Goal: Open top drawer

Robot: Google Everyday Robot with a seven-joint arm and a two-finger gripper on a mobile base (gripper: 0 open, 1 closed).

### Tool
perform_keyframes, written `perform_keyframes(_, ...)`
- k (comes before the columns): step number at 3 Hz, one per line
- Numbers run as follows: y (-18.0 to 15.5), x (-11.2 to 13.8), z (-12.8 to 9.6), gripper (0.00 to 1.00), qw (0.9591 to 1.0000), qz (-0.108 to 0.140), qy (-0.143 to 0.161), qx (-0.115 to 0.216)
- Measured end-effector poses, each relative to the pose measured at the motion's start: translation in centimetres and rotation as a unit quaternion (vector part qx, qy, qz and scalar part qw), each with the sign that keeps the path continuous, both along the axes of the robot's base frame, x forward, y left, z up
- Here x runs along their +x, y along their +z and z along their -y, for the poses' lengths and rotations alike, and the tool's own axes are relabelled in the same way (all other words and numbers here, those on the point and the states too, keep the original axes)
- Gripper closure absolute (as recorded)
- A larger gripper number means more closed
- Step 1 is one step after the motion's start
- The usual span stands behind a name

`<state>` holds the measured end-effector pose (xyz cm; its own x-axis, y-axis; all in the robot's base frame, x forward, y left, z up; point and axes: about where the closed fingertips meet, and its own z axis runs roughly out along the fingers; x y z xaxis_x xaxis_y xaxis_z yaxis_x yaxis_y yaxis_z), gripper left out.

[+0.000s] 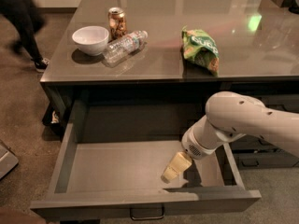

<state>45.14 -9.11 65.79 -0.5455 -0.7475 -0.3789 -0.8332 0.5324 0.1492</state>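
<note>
The robot's cream-coloured hand (174,168) hangs inside the wide dark grey top drawer (117,164), near its front panel; whether it is open or closed, I cannot tell. The drawer stands far out beneath the grey worktop (159,59), so the opening looks essentially done and only lifting the hand clear remains.

One high, near camera looks down — onto the top drawer (117,164), pincer (174,168) inside.

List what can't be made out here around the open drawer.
Camera view:
- Gripper, low inside the top drawer: whether open or closed can't be told; the drawer's right rear corner is hidden by the arm.
- Front panel: seen from above, lower edge just inside the picture.
- Lower drawers at right: mostly behind the arm.
- Person, top left: blurred, cut by the edge.
</note>
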Motion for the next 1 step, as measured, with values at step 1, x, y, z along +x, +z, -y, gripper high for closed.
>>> perform_keyframes(1, 0.07, 0.01, 0.01, 0.00, 1.0000, 0.001, -0.001, 0.000)
